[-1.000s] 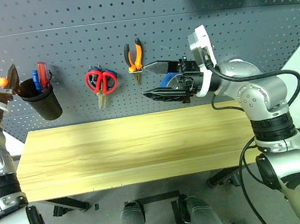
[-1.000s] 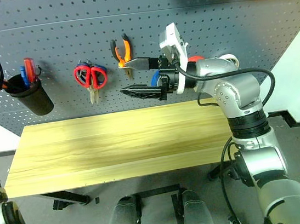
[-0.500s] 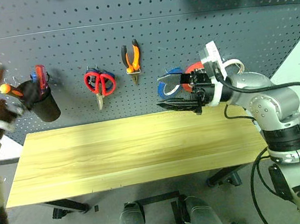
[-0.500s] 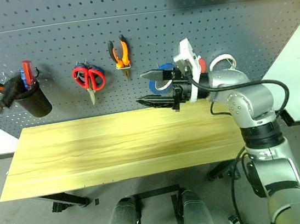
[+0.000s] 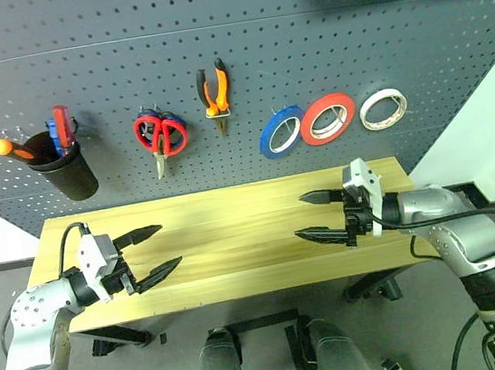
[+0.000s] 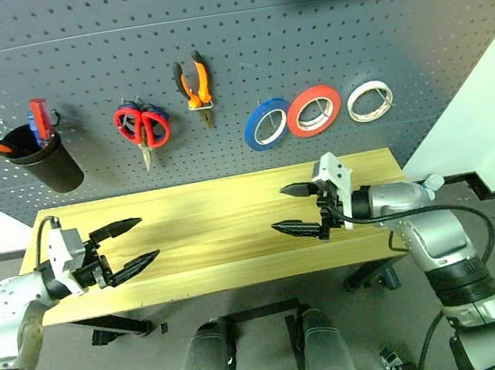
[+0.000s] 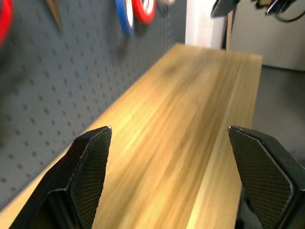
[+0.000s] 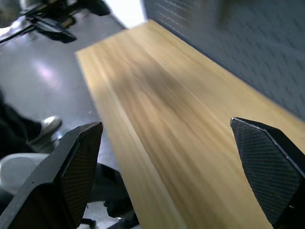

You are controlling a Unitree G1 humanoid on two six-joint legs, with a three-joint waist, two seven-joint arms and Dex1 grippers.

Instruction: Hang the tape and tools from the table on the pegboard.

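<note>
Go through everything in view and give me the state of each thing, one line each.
Cream-white tape roll: hung on pegboard.
Red-handled scissors: hung.
Pliers: hung.
Orange-and-black screwdriver: in black cup.
Table: bare.
Left gripper: open, empty.
Right gripper: open, empty.

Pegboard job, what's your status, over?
Both grippers, left and right, open, empty over the table. Cream-white tape, pliers, red scissors hung. Nothing blocking.

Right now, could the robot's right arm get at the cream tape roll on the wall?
Probably yes. The right gripper, open and empty, hangs over the table; the cream tape roll hangs on the pegboard above it, with nothing between.
</note>
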